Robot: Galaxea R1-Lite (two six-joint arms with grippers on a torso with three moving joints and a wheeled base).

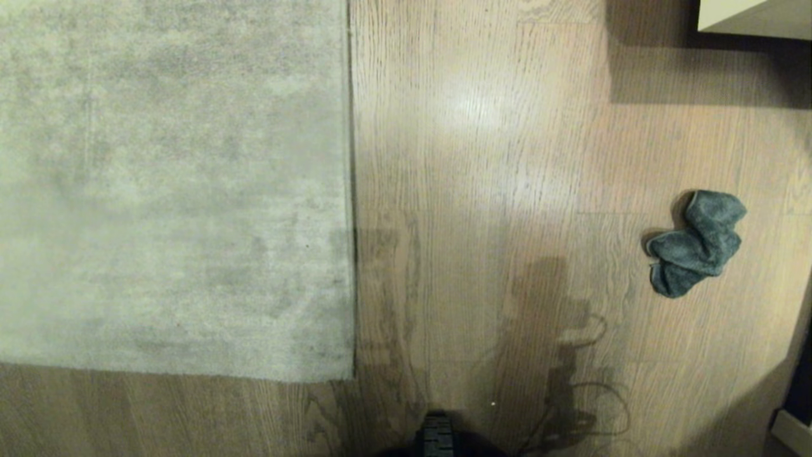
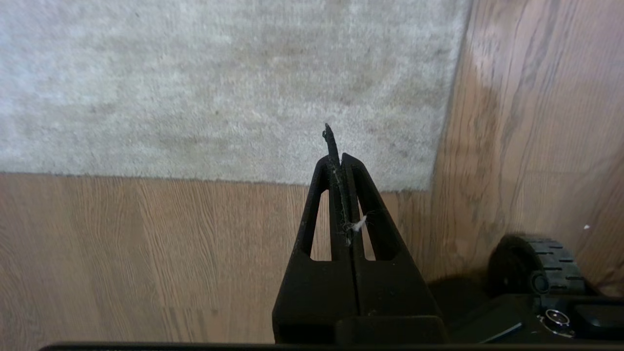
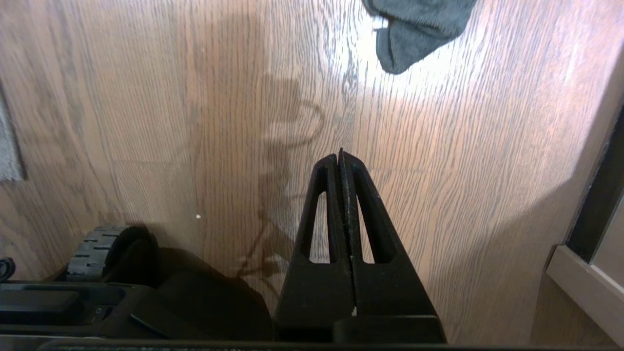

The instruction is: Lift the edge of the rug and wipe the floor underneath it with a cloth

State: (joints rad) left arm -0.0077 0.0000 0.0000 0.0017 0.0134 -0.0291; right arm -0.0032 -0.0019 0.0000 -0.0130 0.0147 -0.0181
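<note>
Wood-plank floor (image 1: 495, 158), flat rug edge (image 1: 351, 190), crumpled cloth (image 1: 694, 244) apart; both hands pressed together.

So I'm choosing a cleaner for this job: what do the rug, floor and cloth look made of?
The rug looks like short-pile textile, pale grey-beige and mottled. The floor looks like wood-grain planks, possibly laminate, with a slight sheen where a highlight shows. The cloth looks like soft, fuzzy grey-green fabric, crumpled into folds.
</note>
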